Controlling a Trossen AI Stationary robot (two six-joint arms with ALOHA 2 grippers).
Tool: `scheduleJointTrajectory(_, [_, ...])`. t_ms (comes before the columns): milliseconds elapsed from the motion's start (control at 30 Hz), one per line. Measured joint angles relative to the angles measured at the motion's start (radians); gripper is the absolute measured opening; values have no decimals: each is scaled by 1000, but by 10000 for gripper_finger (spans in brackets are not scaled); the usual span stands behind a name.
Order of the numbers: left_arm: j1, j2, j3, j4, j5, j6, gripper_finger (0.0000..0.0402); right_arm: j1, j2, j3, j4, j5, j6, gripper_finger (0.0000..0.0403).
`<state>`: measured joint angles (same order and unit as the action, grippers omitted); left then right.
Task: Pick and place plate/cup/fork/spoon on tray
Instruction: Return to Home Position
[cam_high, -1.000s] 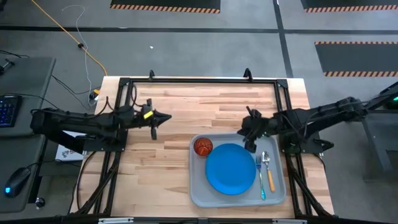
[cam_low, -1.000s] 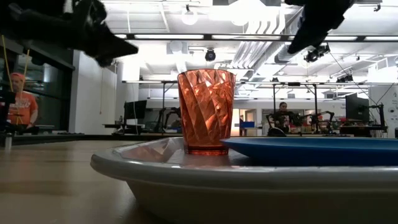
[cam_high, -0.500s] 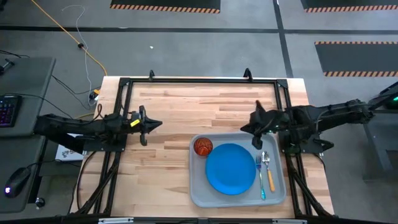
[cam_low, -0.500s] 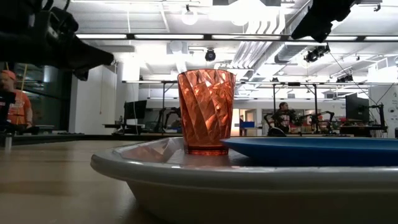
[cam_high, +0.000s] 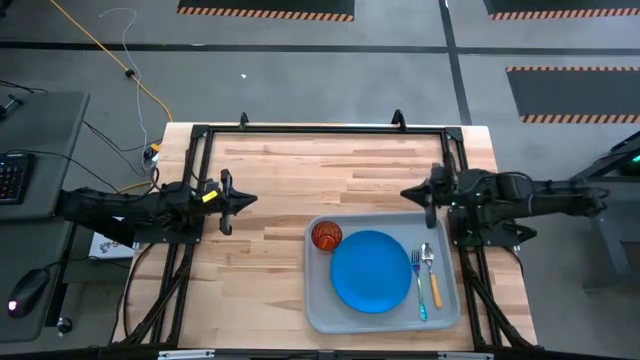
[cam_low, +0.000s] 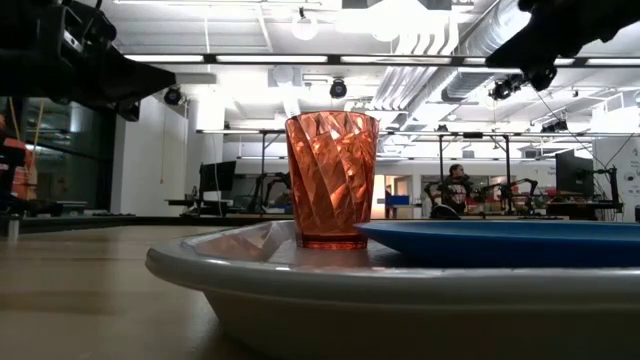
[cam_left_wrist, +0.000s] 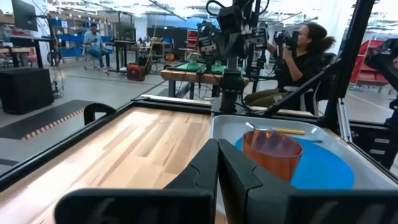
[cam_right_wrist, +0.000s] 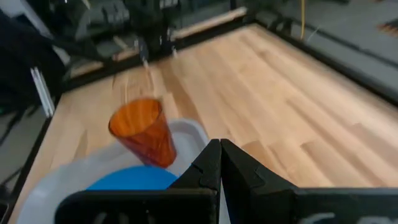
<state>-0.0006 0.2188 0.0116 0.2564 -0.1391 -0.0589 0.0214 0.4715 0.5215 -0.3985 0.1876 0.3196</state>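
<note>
On the tray (cam_high: 313, 300) sit the plate (cam_high: 370, 270), cup (cam_high: 326, 235), fork (cam_high: 418, 287) and spoon (cam_high: 432, 276); left hand (cam_high: 240, 199) and right hand (cam_high: 414, 193) hover at the sides of the tabletop (cam_high: 300, 170), both closed, empty.

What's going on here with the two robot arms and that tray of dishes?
Nothing is being handled right now. The tray sits on the table's right half, holding the plate, the cup by the plate's corner, and the fork and spoon side by side. The left gripper hovers at the table's left side, the right gripper just beyond the tray, both empty with jaws shut.
</note>
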Motion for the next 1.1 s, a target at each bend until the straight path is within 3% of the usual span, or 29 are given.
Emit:
scheduleJointTrajectory(233, [0, 1, 0, -24, 2, 0, 0, -46, -170, -51, 49, 22, -47, 0])
scheduleJointTrajectory(400, [0, 1, 0, -27, 2, -6, 0, -71, -247, -146, 148, -51, -58, 0])
scheduleJointTrajectory(700, [0, 1, 0, -27, 2, -9, 0, -100, -291, -333, 298, -90, -29, 0])
scheduleJointTrajectory(933, [0, 1, 1, -42, 2, -8, 0, -100, -323, -512, 534, -109, -22, 0])
scheduleJointTrajectory(1100, [0, 1, 1, -56, 2, -8, 0, -87, -328, -512, 537, -119, -63, 0])
